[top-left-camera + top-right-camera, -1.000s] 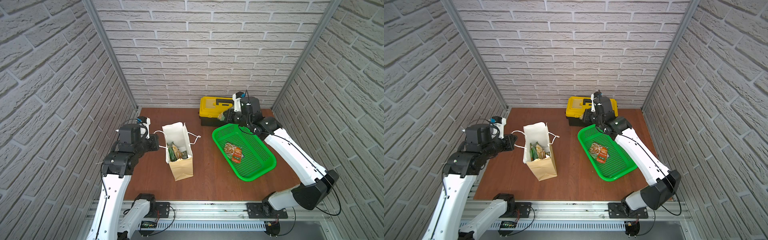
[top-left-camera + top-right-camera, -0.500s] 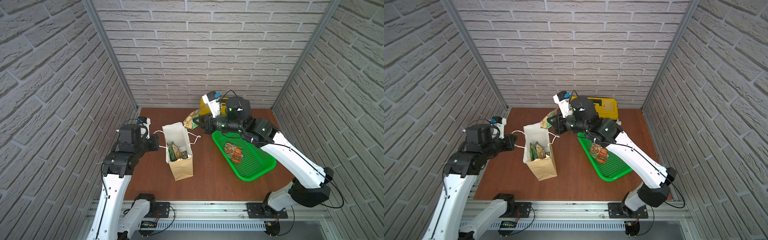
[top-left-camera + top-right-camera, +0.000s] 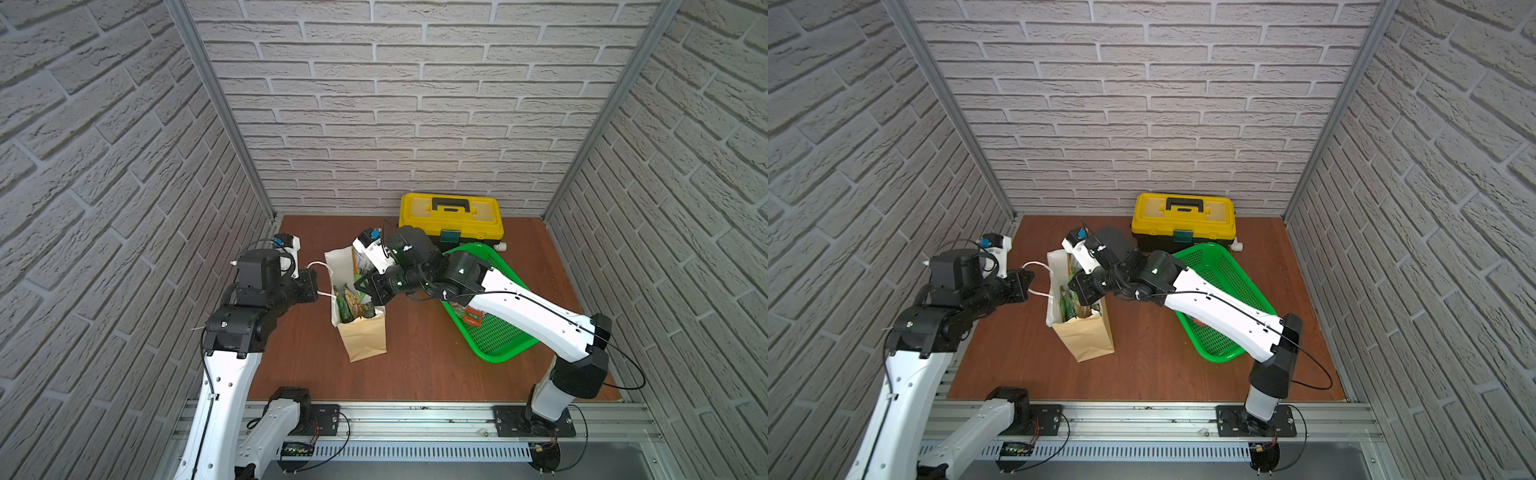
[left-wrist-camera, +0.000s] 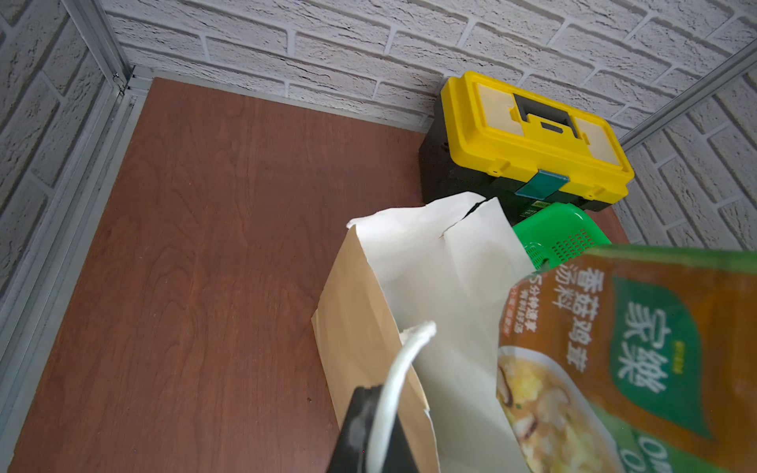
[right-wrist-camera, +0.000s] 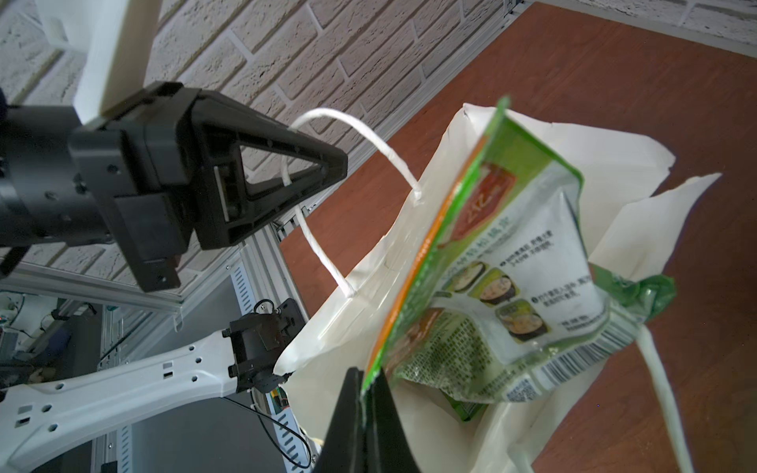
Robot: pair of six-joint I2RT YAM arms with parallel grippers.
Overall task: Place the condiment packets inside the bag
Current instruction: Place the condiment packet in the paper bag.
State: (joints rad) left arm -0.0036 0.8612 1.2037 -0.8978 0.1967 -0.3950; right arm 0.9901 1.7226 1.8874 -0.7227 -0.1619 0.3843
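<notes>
The fingers [image 5: 346, 422] of the right gripper [image 5: 367, 374] pinch a flat glossy green condiment packet [image 5: 512, 254] at the mouth of the tall tan paper bag [image 3: 365, 338], which already holds other green packets [image 3: 348, 302]. The left gripper [image 3: 314, 285] clamps the bag's white cord handle [image 4: 393, 368]. A red-orange packet [image 3: 473, 316] lies in the green perforated plastic basket [image 3: 498, 345].

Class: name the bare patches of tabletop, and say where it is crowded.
Bare: the back corner between toolbox, bag and side wall; the front strip between bag, basket and rail. Crowded: the bag's mouth, where left pincer, right pincer and held packet converge.
</notes>
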